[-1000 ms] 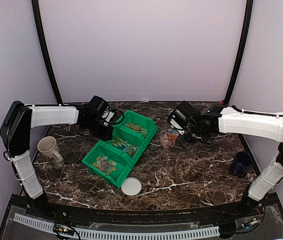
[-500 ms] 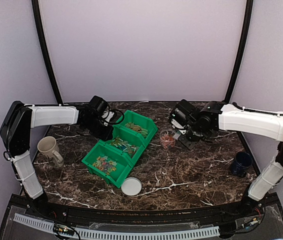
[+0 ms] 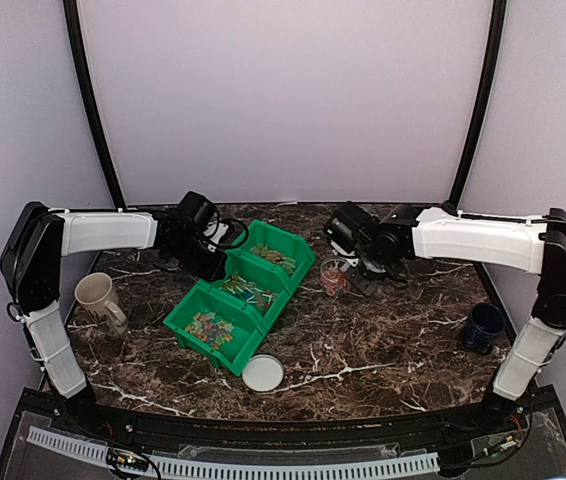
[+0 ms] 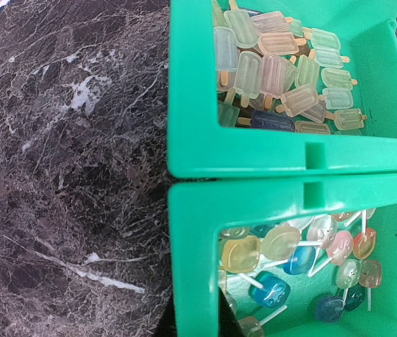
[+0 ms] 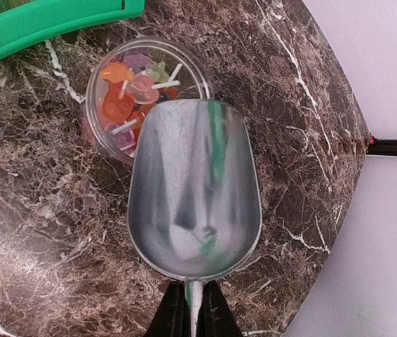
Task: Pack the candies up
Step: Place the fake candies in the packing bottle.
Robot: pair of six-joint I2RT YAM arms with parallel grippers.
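We see the right hand (image 5: 190,309) clenched on the empty metal scoop (image 5: 195,189), its lip at the clear cup (image 5: 93,133). Some candies (image 5: 125,95) are in the cup, most in the green bin (image 4: 268,158). The left hand (image 4: 198,324) pinches the bin's wall. Next we'd dip low and carry level. Versus a second ago, the right hand swung binward and the cup hasn't moved.

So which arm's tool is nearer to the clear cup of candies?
Right. The right tool holds a metal scoop with its lip at the clear cup; the left tool grips the green bin on the side away from the cup.
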